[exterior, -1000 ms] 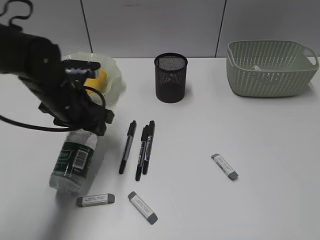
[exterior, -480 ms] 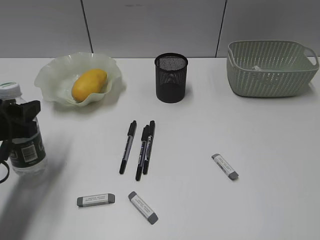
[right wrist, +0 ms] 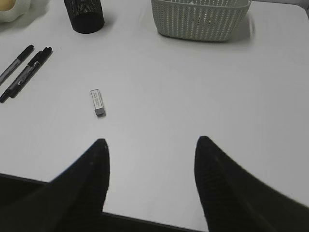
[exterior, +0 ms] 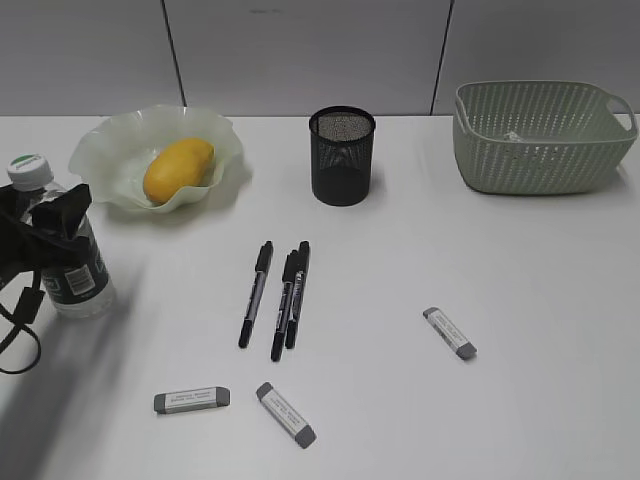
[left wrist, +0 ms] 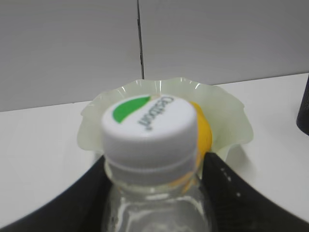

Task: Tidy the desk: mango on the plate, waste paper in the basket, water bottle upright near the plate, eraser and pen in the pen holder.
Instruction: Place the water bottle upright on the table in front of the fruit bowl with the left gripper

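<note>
The water bottle (exterior: pixel 62 255) stands upright at the desk's (exterior: pixel 400 280) left edge, in front of the plate (exterior: pixel 108 150). My left gripper (exterior: pixel 45 232) is shut on its shoulder. In the left wrist view the black fingers (left wrist: pixel 231 188) flank the bottle below the white cap (left wrist: pixel 149 125). The mango (exterior: pixel 178 170) lies on the plate. The waste paper (exterior: pixel 513 135) lies in the basket (exterior: pixel 545 150). Three pens (exterior: pixel 288 298) and three erasers (exterior: pixel 191 400) lie on the desk. The pen holder (exterior: pixel 342 155) stands at the back. My right gripper (right wrist: pixel 150 145) is open and empty.
One eraser (exterior: pixel 449 333) lies right of centre; it also shows in the right wrist view (right wrist: pixel 97 102). Another eraser (exterior: pixel 286 414) lies near the front edge. The right wrist view also shows the basket (right wrist: pixel 200 21) and the pen holder (right wrist: pixel 84 17).
The left arm swung the bottle from a tilted hold in front of the plate out to the far left and upright. Then it shifted slightly right and back toward the plate.
</note>
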